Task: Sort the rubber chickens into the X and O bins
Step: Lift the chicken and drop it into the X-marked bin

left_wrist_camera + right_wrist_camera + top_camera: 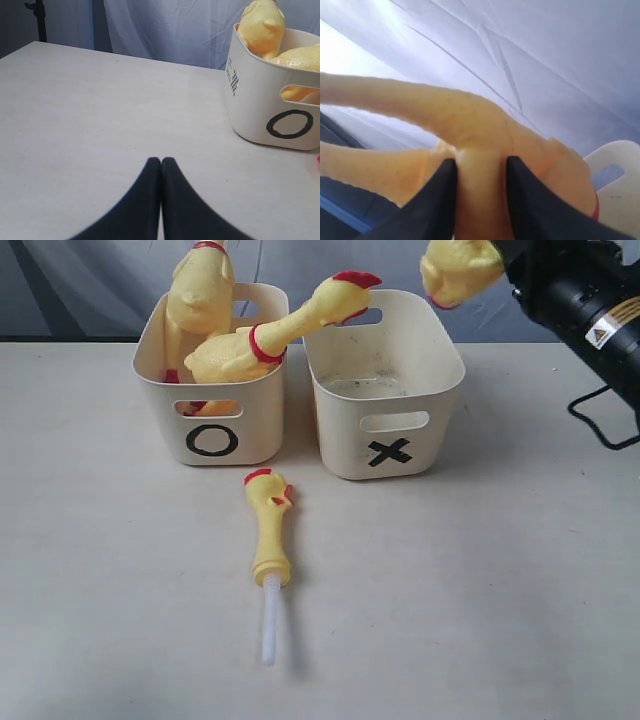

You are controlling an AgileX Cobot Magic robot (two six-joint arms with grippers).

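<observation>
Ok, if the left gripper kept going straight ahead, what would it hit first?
Nothing nearby, it seems: the shut left gripper points across the table, with the O bin off to one side. Depth is unclear.

Soft even light, faint shadows on table [480, 590]. Exterior sharp. Right wrist close-up blurred: chicken [470, 125] unfocused, curtain [350, 50] blown out.

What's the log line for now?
right tool: shut on held chicken, raised by X bin; left tool: shut, empty; O bin: two chickens; table: one chicken
</observation>
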